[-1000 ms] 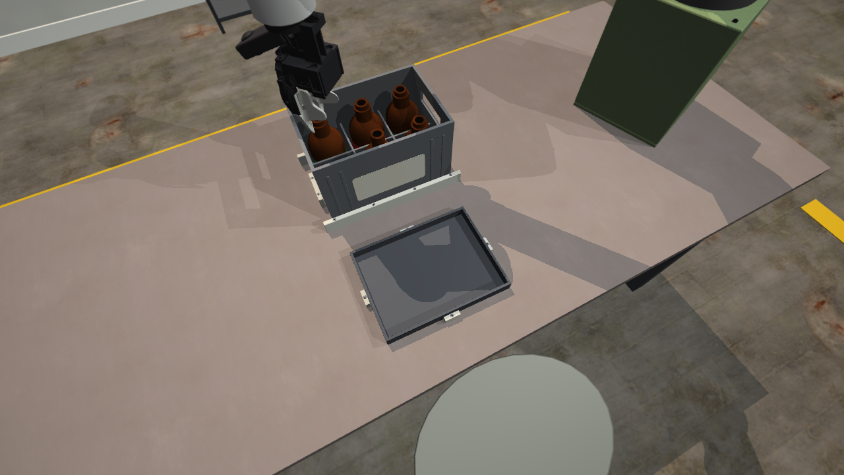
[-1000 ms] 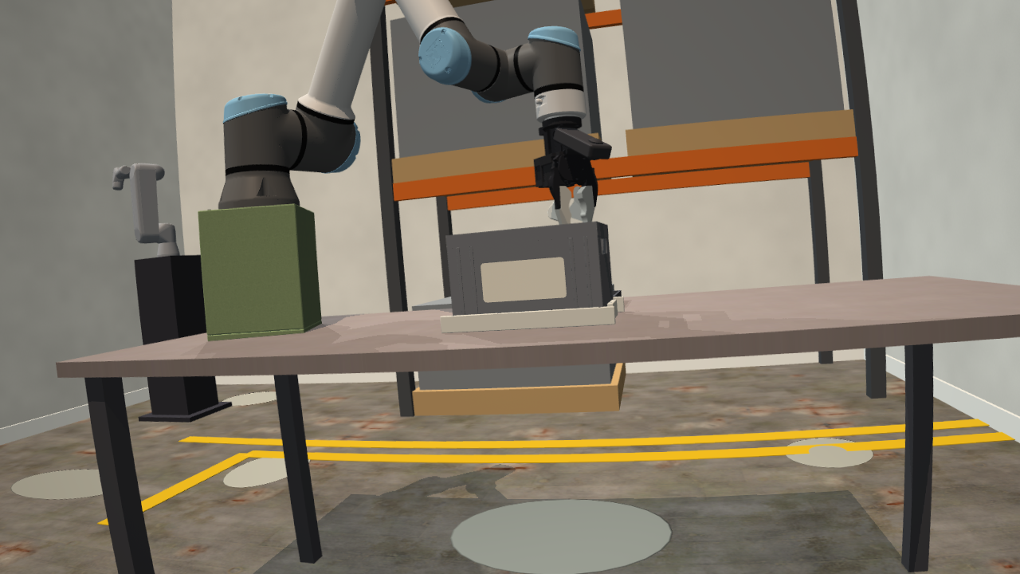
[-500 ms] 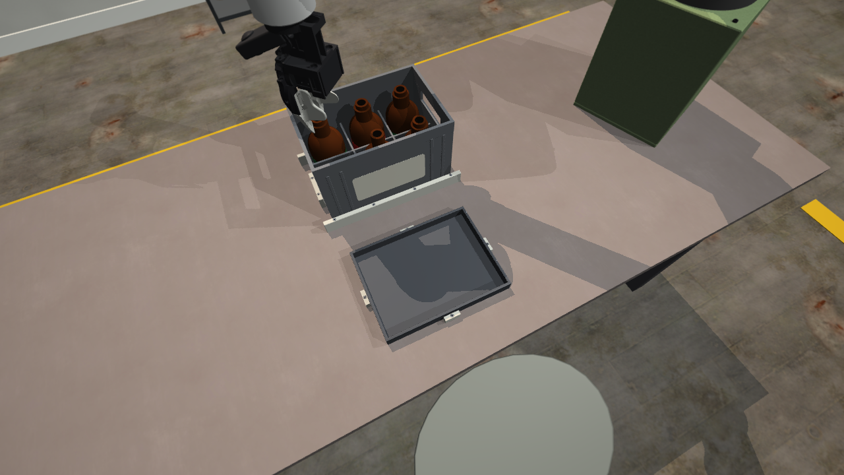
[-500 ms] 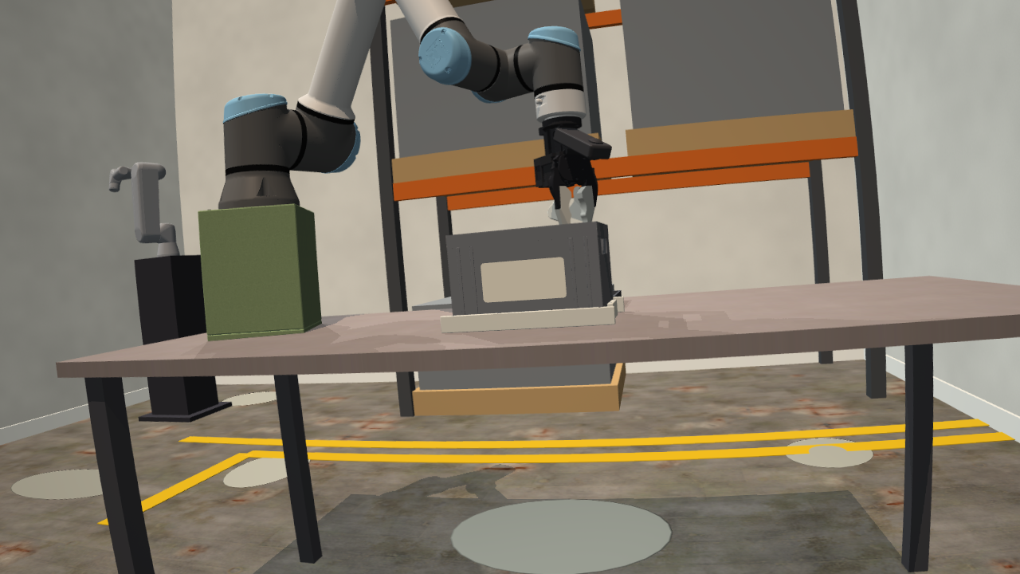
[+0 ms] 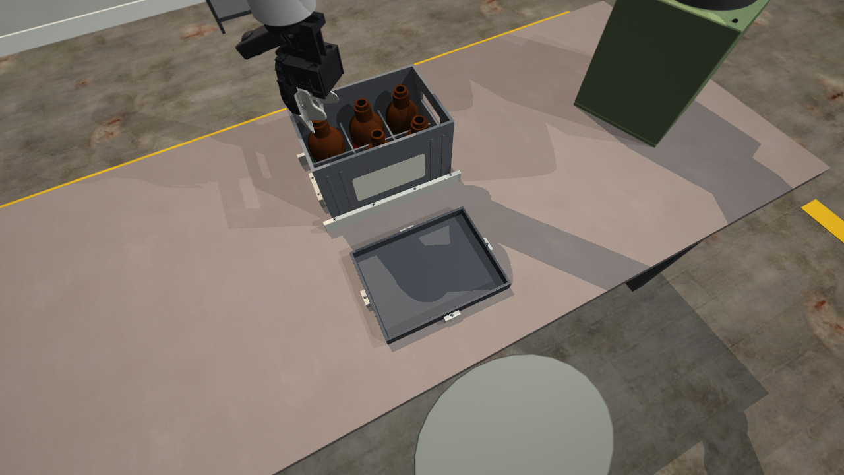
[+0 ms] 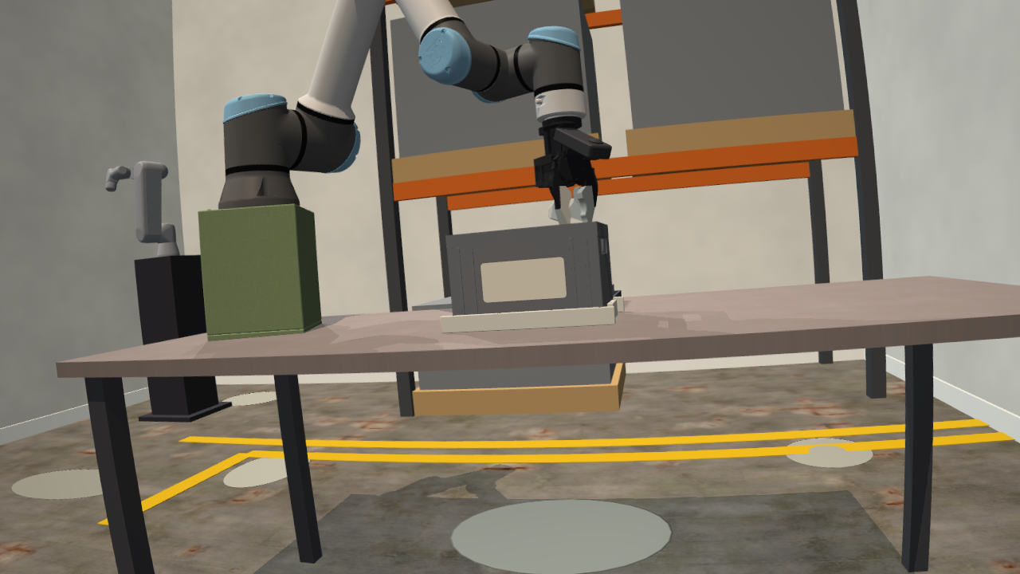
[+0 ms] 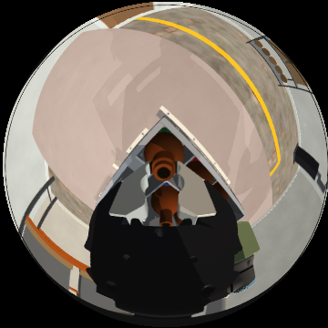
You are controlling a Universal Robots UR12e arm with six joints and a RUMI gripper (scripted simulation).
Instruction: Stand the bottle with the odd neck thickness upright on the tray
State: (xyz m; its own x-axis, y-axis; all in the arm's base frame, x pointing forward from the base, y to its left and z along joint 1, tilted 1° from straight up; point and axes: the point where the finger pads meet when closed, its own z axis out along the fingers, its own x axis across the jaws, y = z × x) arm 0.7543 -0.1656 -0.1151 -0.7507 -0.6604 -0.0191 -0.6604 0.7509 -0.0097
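Bottles show only from the top view and my wrist view; from the side view the crate [image 6: 527, 274] wall hides them all. My gripper [image 5: 310, 110] is pinched tight on the neck of the brown bottle [image 5: 325, 140] in the left end slot of the crate. That bottle stands straight up, mouth to the sky. I see the tray [image 5: 498, 268] near the crate, just in front.

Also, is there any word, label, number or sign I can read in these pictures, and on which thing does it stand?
None can be read.
Crate: its pale panel is blank.
Tray: a tiny mark on the rim by the crate, too small to read.
Bottles: no labels show.
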